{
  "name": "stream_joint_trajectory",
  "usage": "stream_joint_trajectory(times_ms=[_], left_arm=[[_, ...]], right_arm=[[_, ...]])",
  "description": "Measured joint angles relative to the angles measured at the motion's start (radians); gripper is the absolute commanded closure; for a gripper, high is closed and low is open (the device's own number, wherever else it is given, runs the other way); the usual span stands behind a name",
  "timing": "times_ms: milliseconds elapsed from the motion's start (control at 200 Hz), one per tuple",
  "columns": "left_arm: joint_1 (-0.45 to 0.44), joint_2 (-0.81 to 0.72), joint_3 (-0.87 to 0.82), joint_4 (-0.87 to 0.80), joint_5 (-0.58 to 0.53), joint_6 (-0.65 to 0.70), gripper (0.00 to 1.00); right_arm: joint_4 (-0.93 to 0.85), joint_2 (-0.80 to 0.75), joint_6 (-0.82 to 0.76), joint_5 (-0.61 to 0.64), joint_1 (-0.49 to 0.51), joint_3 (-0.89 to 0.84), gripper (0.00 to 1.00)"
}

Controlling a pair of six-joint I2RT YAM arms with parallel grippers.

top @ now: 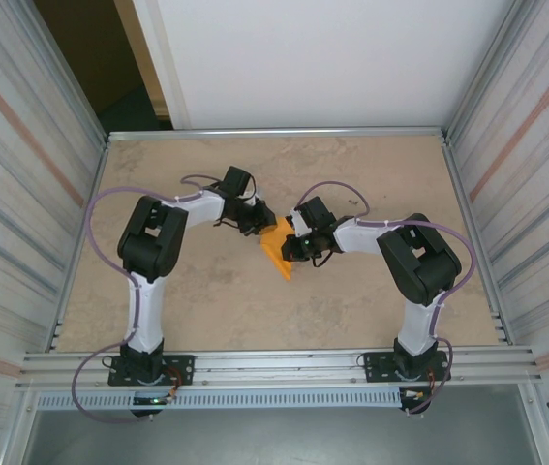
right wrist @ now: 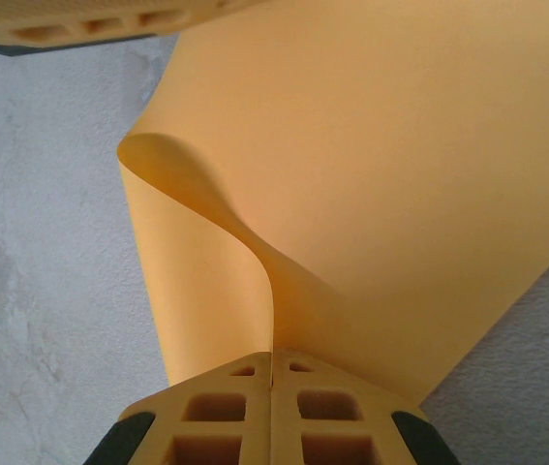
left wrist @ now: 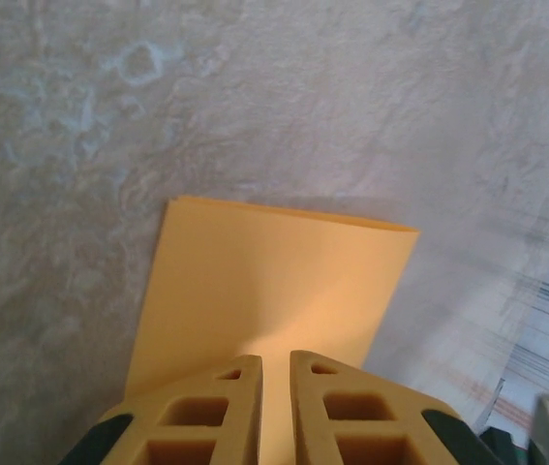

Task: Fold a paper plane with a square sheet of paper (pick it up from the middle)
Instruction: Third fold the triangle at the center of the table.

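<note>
Left pincer (left wrist: 275,366) and right pincer (right wrist: 272,360), only the right clamped tight on the thin bright orange square sheet of paper (right wrist: 400,174) bowing between them; I would align its edges squarely before pressing the crease.

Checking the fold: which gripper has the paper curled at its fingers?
The right gripper: the paper curls into its shut fingers; at the left gripper it looks flat.

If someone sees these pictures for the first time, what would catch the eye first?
The bright orange paper stands out first, at the middle of the tan table. The right gripper pinches it so that the sheet bends into a curl, and the left gripper is part open at the opposite side.
</note>
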Motion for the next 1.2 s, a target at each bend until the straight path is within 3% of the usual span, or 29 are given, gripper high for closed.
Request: stream_joint_trajectory(times_ms=[1203], left_arm=[[-0.003, 0.037, 0.072, -0.127, -0.027, 0.093, 0.87]], right_arm=[[-0.015, -0.019, 0.003, 0.011, -0.012, -0.011, 0.95]])
